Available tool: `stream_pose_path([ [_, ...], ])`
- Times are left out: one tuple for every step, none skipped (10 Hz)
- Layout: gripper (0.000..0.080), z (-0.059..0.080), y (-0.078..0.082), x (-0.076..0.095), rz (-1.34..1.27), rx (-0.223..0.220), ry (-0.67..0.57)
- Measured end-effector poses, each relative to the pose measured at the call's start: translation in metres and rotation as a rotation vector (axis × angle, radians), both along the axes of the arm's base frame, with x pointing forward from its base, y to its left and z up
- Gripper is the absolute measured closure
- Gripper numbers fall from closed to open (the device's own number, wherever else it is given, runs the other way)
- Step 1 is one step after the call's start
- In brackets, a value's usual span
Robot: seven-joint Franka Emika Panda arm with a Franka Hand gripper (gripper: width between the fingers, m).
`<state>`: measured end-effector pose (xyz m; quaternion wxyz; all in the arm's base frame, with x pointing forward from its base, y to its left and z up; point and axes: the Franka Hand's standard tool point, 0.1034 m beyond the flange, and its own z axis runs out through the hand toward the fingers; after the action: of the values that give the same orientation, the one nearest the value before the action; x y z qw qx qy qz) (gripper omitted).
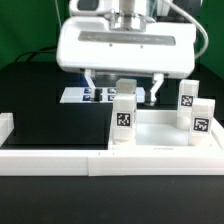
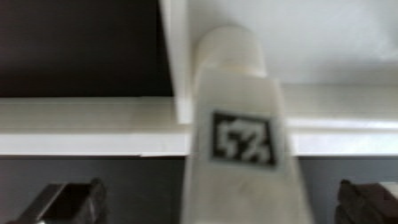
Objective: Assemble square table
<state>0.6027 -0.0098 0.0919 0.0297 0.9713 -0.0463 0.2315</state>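
At frame centre of the exterior view, gripper (image 1: pixel 122 88) hung with jaws spread, grasping nothing, over an upright leg (image 1: pixel 123 116) on the tabletop (image 1: pixel 165 138). Risk: off-centre descent could tip the leg; two legs (image 1: pixel 194 112) stood right.

My arm reaches down from above, wrist tilted and claw (image 1: pixel 122 92) pointing at the table. My two fingers (image 1: pixel 90 84) are spread wide apart, one on each side, gripping nothing. In the wrist view only the dark fingertips (image 2: pixel 71 202) show, set well apart.
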Motion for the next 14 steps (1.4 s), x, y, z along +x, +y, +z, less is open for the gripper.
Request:
stream_pose_path([
  [0.0151,0.005,-0.002,0.002,-0.012,0.026,0.058],
  [0.0151,0.009,-0.007,0.009,-0.013,0.030,0.064],
  [0.0151,0.007,-0.011,0.009,-0.019,0.035,0.092],
  [0.0151,0.000,-0.010,0.004,-0.022,0.064,0.229],
  [0.0151,-0.005,-0.014,0.009,-0.029,0.077,0.314],
  [0.0151,-0.012,-0.018,0.007,-0.035,0.081,0.365],
  [0.0151,-0.016,-0.017,0.001,-0.043,0.101,0.476],
  [0.0151,-0.013,-0.014,0.005,-0.051,0.118,0.550],
  [0.0151,-0.012,-0.010,0.015,-0.059,0.119,0.529],
  [0.0151,-0.013,-0.002,0.015,-0.074,0.125,0.528],
  [0.0151,-0.017,0.007,0.017,-0.095,0.132,0.522],
  [0.0151,-0.020,0.011,0.018,-0.094,0.133,0.512],
  [0.0151,-0.019,0.009,0.019,-0.096,0.132,0.511],
  [0.0160,-0.020,0.008,0.018,-0.110,0.135,0.511],
])
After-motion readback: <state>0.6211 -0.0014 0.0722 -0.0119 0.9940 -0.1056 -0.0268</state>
